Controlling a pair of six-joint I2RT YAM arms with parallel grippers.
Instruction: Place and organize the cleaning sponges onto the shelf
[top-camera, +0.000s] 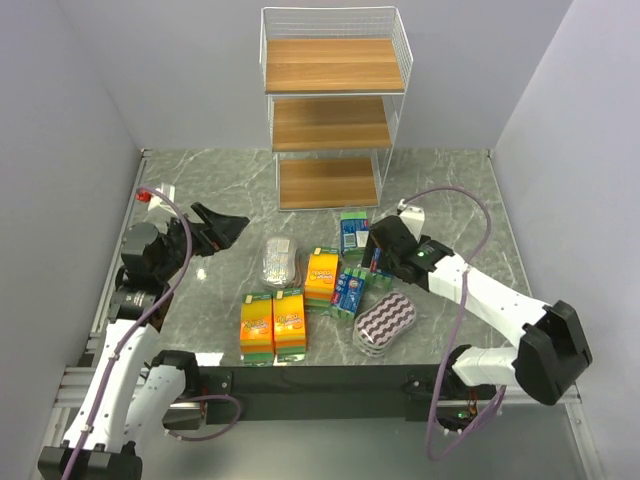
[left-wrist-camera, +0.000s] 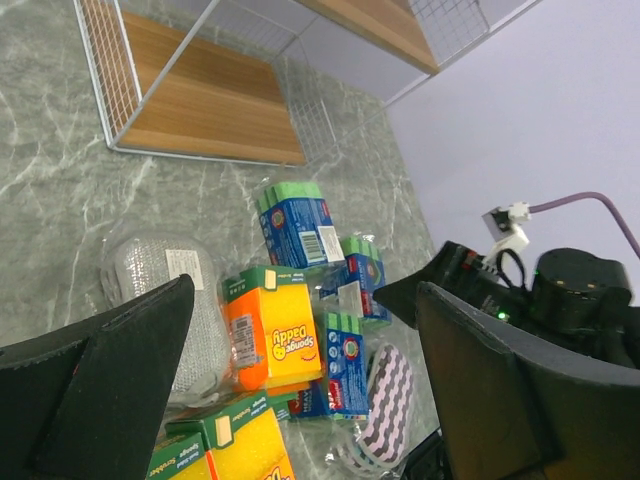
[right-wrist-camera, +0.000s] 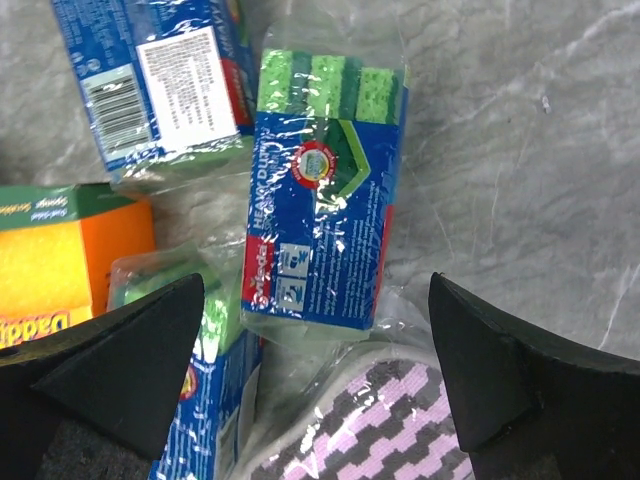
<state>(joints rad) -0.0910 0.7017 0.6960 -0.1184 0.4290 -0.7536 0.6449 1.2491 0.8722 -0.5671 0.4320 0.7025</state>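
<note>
The cleaning sponges lie grouped on the marble table in front of the shelf (top-camera: 332, 110), whose three wooden tiers hold nothing. There is a silvery oval pack (top-camera: 278, 262), three orange-yellow packs (top-camera: 321, 275) (top-camera: 257, 328) (top-camera: 290, 323), three blue-green packs (top-camera: 353, 232) (top-camera: 349, 292) (right-wrist-camera: 325, 200) and a purple wavy oval (top-camera: 385, 322). My right gripper (top-camera: 374, 258) (right-wrist-camera: 320, 390) hangs open just above a blue-green pack and the purple oval (right-wrist-camera: 360, 430), holding nothing. My left gripper (top-camera: 232, 226) (left-wrist-camera: 310, 400) is open and empty, raised to the left of the silvery pack (left-wrist-camera: 170, 290).
Grey walls close in the table on the left, right and back. The shelf's bottom tier (left-wrist-camera: 200, 110) sits close behind the packs. In the left wrist view the right arm (left-wrist-camera: 560, 290) and its purple cable stand beyond the sponges.
</note>
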